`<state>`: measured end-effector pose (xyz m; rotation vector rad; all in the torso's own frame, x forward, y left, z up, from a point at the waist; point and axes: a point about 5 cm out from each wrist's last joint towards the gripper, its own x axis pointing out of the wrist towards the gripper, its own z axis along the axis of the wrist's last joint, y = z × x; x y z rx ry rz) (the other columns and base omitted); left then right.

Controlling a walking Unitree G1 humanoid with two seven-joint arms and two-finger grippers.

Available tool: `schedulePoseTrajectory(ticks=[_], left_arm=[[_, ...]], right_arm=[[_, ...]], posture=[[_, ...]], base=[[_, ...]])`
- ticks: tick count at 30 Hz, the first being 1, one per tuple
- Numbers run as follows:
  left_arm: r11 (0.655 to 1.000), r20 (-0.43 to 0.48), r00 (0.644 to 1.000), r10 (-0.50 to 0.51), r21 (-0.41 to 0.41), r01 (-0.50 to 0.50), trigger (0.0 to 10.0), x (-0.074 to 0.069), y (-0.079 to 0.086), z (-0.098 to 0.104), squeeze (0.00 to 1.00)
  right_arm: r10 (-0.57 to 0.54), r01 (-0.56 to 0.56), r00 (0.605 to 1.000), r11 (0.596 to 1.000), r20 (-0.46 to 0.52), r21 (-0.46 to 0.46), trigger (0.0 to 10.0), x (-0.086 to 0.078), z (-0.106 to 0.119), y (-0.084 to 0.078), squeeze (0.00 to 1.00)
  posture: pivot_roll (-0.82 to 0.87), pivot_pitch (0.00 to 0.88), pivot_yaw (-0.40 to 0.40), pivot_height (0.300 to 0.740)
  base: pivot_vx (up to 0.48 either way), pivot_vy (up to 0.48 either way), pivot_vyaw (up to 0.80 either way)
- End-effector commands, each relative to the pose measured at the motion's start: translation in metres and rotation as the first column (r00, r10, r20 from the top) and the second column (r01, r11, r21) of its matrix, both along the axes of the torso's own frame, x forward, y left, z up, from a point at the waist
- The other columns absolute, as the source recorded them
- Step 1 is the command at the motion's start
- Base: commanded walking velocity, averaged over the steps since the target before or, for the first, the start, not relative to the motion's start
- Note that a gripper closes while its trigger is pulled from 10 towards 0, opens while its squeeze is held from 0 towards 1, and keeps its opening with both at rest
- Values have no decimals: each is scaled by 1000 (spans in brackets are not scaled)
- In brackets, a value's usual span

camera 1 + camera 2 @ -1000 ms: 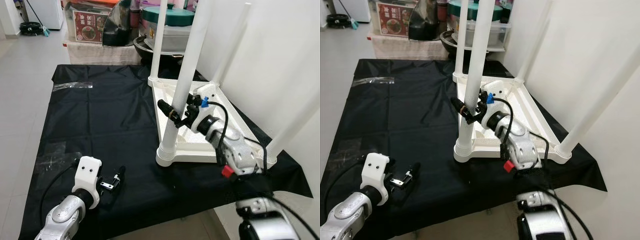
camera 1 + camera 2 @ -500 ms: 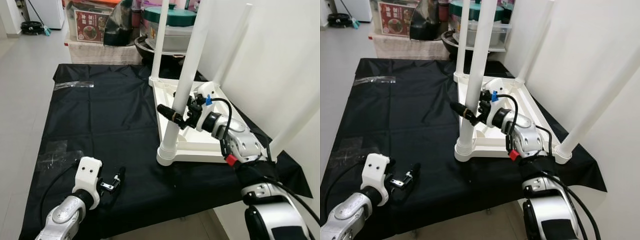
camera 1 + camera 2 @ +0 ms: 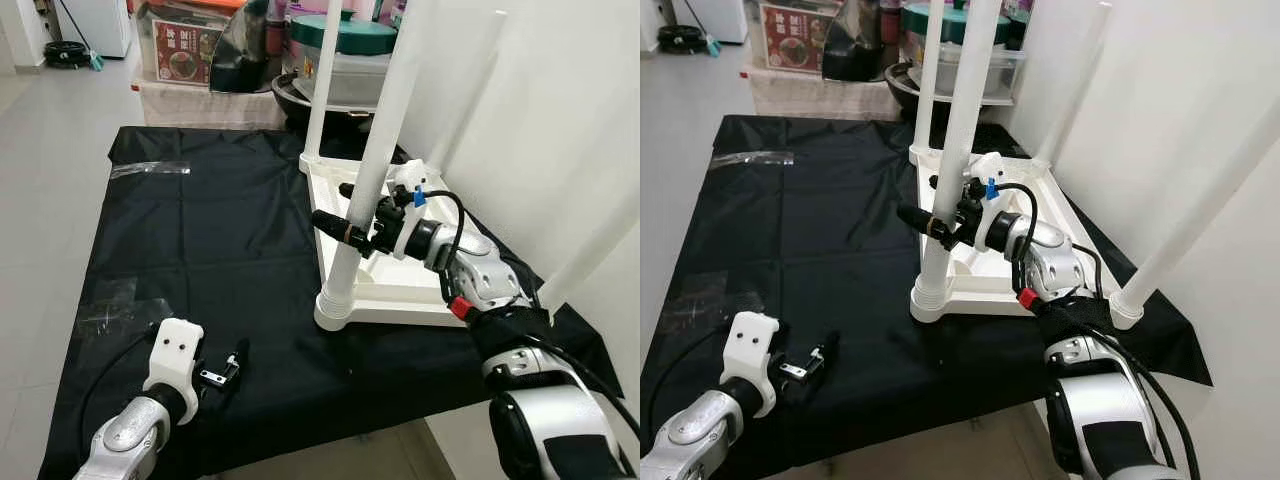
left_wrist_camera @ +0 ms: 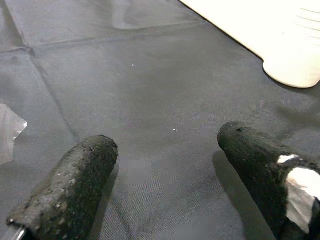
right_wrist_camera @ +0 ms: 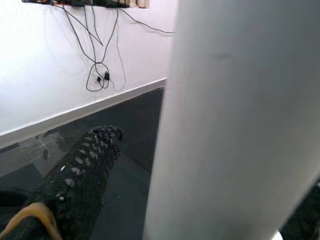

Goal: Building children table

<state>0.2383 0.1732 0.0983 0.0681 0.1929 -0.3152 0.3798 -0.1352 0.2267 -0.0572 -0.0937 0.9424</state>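
A white children's table (image 3: 400, 288) lies upside down on a black cloth (image 3: 220, 230), its round legs pointing up. My right gripper (image 3: 343, 207) is at the near left leg (image 3: 378, 150), a little above its base collar (image 3: 336, 308). One black finger passes in front of the leg and the other behind it. In the right wrist view, dark cloth shows between one finger (image 5: 85, 170) and the leg (image 5: 240, 125), so the gripper is open around it. My left gripper (image 3: 228, 368) lies low over the cloth's near left part, open with nothing between its fingers (image 4: 75, 185).
A white wall (image 3: 560, 120) runs close along the table's right side. Boxes, a dark bag and a green-lidded bin (image 3: 335, 40) crowd the far edge. A strip of clear tape (image 3: 148, 170) lies on the cloth. Grey floor (image 3: 40, 150) lies to the left.
My right gripper has rolled, and its fingers have spread from a tight hold to a looser straddle. The left gripper has drawn back a little toward me.
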Motion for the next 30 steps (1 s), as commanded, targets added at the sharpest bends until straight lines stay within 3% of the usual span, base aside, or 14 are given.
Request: schedulePoseTrajectory(ticks=[1,2,3,4,6,7,22,27,30], left_arm=[[1000,1,1000,-11,-9,11,10000,-1,-5,-1,0],[1000,1,1000,-11,-9,11,10000,-2,-5,-1,0],[1000,1,1000,-11,-9,11,10000,-2,-5,-1,0],[1000,2,1000,-11,-9,11,10000,-2,-6,-1,0],[1000,2,1000,-11,-9,11,10000,-2,-6,-1,0],[1000,2,1000,-11,-9,11,10000,-2,-6,-1,0],[1000,1,1000,-13,-6,13,10000,-3,-5,-2,0],[1000,0,1000,-13,-6,13,10000,-3,-5,-2,0],[1000,-4,1000,-14,-6,14,10000,-3,-6,-2,0]], right_arm=[[-1,2,1000,1000,8,-19,8784,1,0,-5,0],[2,-2,1000,1000,10,-25,4824,2,-1,-6,0],[2,-2,1000,1000,10,-25,4824,2,-1,-6,0],[-2,2,1000,1000,12,-30,2667,2,-2,-7,0],[-6,6,1000,999,14,-33,2667,3,-2,-7,0],[-7,7,1000,999,15,-34,0,3,-3,-8,0],[-55,55,998,998,-1,-32,0,6,-10,-14,0],[-121,120,991,993,-55,-15,0,8,-20,-13,0],[-228,231,965,973,-128,11,0,8,-35,-11,0]], posture=[[93,0,-170,740],[93,0,-170,740],[93,0,-170,740],[95,0,-172,740],[95,0,-172,740],[96,0,-172,740],[98,0,-172,740],[96,0,-171,740],[94,0,-172,740]], base=[[0,0,0],[0,0,0],[0,0,0],[0,0,0],[0,0,0],[0,0,0],[0,0,0],[0,0,0],[0,0,0]])
